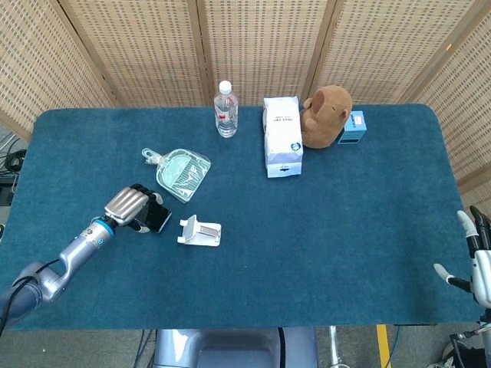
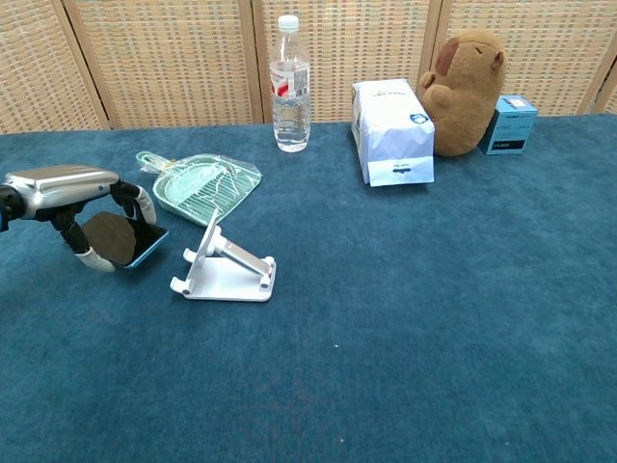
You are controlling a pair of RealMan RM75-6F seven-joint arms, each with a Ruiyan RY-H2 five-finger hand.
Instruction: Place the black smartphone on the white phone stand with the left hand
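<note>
Gripping the black smartphone [image 2: 123,241], left hand [image 2: 72,191] is beside white phone stand [image 2: 227,265].

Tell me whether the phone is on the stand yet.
Not yet. The left hand grips the phone, tilted, beside the empty white stand.

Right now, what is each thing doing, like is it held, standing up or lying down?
left hand: grips the phone
black smartphone: held, tilted, not on the stand
white phone stand: empty, on the table
water bottle: upright, cap on
green dustpan: lying flat
white bag: lying flat
right hand: holds nothing, fingers apart
</note>
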